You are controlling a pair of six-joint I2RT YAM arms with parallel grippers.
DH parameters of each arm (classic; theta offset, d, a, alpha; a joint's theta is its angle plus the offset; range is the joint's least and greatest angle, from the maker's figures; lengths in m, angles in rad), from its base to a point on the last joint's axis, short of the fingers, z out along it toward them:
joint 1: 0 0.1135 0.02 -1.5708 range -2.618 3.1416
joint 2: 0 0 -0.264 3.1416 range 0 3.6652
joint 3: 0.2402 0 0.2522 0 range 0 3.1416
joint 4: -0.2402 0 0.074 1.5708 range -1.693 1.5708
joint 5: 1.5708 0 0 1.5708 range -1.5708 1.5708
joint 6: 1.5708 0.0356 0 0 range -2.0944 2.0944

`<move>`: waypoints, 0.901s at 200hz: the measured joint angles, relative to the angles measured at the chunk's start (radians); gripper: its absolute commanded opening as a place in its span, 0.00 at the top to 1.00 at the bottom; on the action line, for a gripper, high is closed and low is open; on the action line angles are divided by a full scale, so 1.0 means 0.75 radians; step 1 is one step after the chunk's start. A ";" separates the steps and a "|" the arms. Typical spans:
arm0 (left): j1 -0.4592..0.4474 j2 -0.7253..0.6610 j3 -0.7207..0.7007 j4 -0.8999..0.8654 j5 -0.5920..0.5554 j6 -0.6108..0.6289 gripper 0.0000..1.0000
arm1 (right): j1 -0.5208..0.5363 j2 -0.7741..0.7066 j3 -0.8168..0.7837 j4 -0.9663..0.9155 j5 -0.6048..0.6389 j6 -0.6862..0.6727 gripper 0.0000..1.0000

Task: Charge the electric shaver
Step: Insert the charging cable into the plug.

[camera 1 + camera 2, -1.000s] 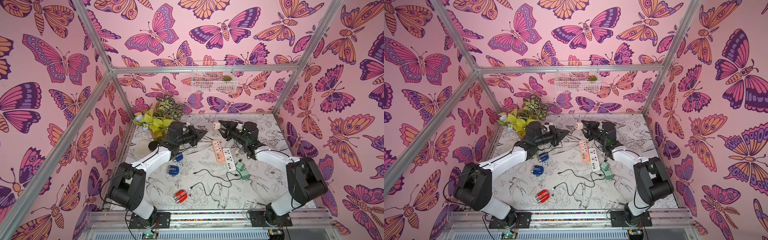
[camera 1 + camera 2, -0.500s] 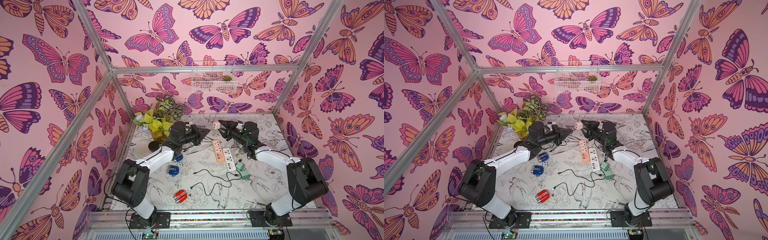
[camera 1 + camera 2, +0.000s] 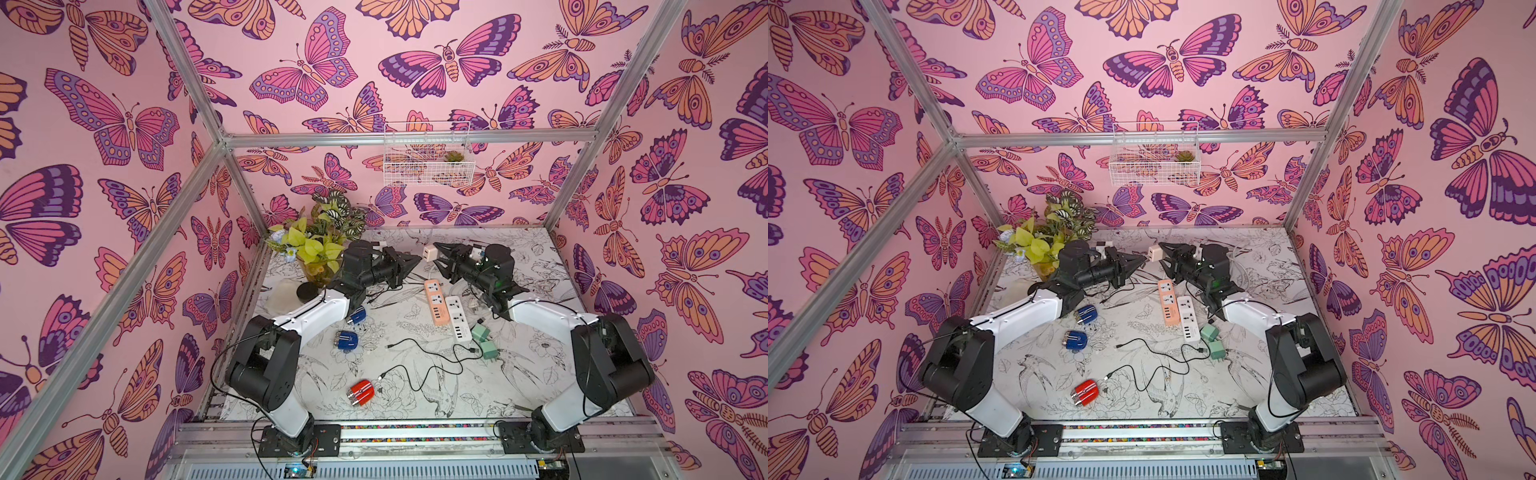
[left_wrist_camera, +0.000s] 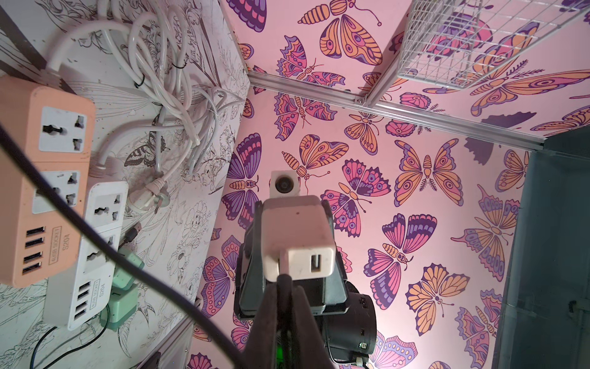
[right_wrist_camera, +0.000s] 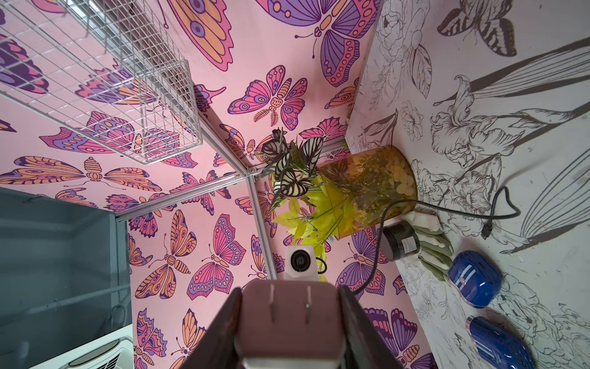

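Floral surface (image 3: 519, 374): left end effector (image 3: 417, 261), clamped on cable plug (image 4: 282, 271), has advanced to white adapter (image 4: 297, 236) gripped by right end effector (image 3: 437, 254); plug now at port. Red shaver (image 3: 361, 391) and blue shavers (image 3: 347, 340) lie on surface, seemingly uncabled.

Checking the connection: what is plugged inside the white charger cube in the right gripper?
One USB port on the white charger cube shows empty. The shut left gripper covers the face beside it, hiding any plug.
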 measured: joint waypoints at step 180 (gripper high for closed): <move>-0.008 0.020 0.001 -0.012 0.009 -0.005 1.00 | 0.007 0.037 0.002 0.033 0.001 0.004 1.00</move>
